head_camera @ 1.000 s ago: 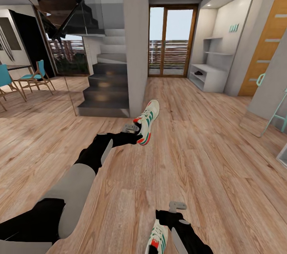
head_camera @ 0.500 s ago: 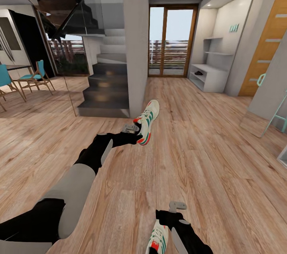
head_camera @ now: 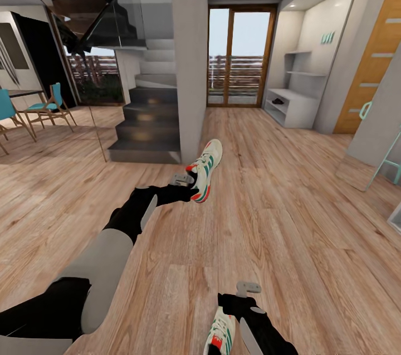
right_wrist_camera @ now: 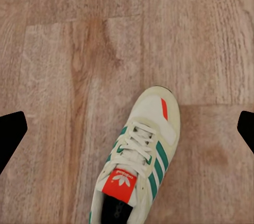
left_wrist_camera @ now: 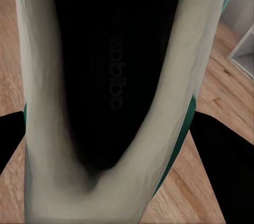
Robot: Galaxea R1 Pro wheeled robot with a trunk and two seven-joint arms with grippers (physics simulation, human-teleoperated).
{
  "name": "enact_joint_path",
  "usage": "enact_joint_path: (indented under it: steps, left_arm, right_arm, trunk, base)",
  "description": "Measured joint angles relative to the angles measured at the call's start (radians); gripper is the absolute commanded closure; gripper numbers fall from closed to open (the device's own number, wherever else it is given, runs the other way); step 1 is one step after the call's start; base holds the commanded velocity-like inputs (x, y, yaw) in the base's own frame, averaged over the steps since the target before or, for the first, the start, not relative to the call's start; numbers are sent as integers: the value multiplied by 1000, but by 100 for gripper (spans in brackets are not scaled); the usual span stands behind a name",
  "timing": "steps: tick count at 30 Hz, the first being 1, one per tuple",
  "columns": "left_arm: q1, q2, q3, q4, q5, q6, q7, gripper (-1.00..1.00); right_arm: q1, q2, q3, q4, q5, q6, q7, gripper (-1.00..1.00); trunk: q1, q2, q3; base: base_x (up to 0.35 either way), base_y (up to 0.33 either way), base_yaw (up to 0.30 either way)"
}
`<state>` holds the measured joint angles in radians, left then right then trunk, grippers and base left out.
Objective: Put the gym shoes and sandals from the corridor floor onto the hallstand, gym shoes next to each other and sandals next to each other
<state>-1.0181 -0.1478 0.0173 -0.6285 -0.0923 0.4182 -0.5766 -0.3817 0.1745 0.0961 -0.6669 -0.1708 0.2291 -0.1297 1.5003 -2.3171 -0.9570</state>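
One white gym shoe (head_camera: pixel 206 168) with green stripes hangs above the wood-plank floor (head_camera: pixel 289 215), and my left gripper (head_camera: pixel 194 182) is shut on it. The left wrist view looks into its dark opening (left_wrist_camera: pixel 106 76) between the black fingers (left_wrist_camera: pixel 225 166). My right gripper (head_camera: pixel 231 315) is low in the head view, open above the second gym shoe (head_camera: pixel 221 334). The right wrist view shows that shoe (right_wrist_camera: pixel 140 155) toe-away on the planks, fingers (right_wrist_camera: pixel 10 134) at the sides. The pale hallstand (head_camera: pixel 298 107) stands far ahead on the right, with a small dark thing (head_camera: pixel 277 102) on its bench.
A grey staircase (head_camera: pixel 147 126) and a pillar (head_camera: pixel 189 65) stand ahead on the left, with a glass door (head_camera: pixel 239 57) at the corridor's end. A wooden door (head_camera: pixel 373 65) and a teal stool (head_camera: pixel 390 160) line the right side. Teal chairs (head_camera: pixel 47 104) sit far left.
The head view has shifted very slightly. Both arms and both shoes keep the same pose.
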Motion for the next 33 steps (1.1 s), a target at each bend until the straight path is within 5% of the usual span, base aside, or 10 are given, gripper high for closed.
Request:
enact_joint_path:
  steps: [16, 26, 33]
  left_arm:
    - [0, -1, -1, 0, 2, 2, -1, 100]
    - [-1, 1, 0, 0, 0, 5, -67, 100]
    - [-2, 2, 0, 0, -1, 5, -71, 100]
  right_arm:
    - [0, 0, -1, -4, 0, 0, 0, -100]
    - [0, 0, -1, -5, 0, 0, 0, -100]
    - [0, 0, -1, -4, 0, -1, 0, -100]
  trunk:
    - [61, -112, -67]
    - [100, -182, -99]
    - [103, -184, -126]
  base:
    - [0, 0, 0]
    - [0, 0, 0]
    - [0, 0, 0]
